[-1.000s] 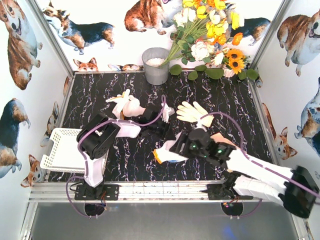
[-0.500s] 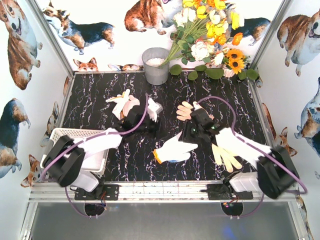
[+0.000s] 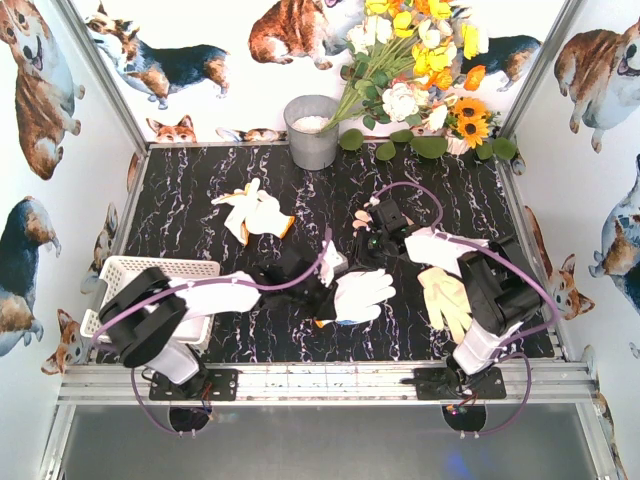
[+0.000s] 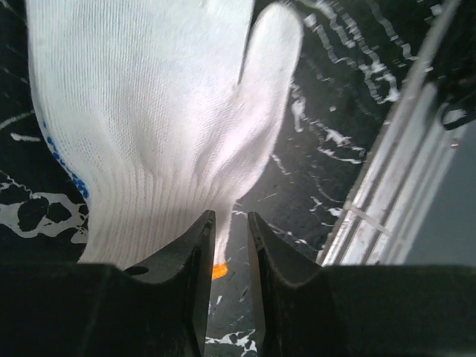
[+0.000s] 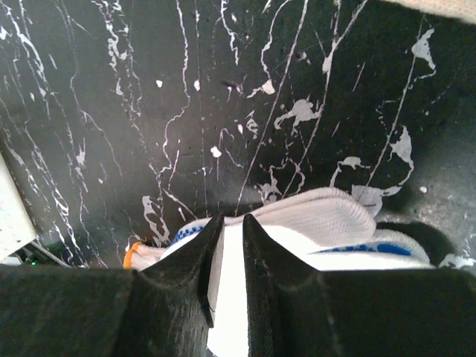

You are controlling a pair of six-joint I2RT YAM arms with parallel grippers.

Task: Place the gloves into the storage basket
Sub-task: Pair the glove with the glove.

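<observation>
As far as handling goes: the white glove (image 3: pixel 362 295) is light, limp knit cloth. I judge it will sag and fold when lifted, and it is not slippery.
Where it lies: flat on the surface (image 3: pixel 190 180), near the middle of the front edge, with the orange cuff (image 3: pixel 318 322) toward the front-left corner.
Where to take hold: I judge the ribbed cuff is best, because it is thicker.
Left gripper (image 4: pixel 232 223): jaws almost together at the cuff edge. Bare surface shows in the slit, so nothing seems pinched.
Right gripper (image 5: pixel 232 222): jaws almost together over white cloth, which I judge is not held.
Other gloves: a pair (image 3: pixel 255 212) lies toward the back-left corner, and a cream glove (image 3: pixel 447 300) lies near the right edge.
Storage basket (image 3: pixel 108 292): at the front-left corner, well apart from the white glove.
Room: open surface lies between them. The basket wall must be cleared, and the front rail (image 3: pixel 330 378) is near.
</observation>
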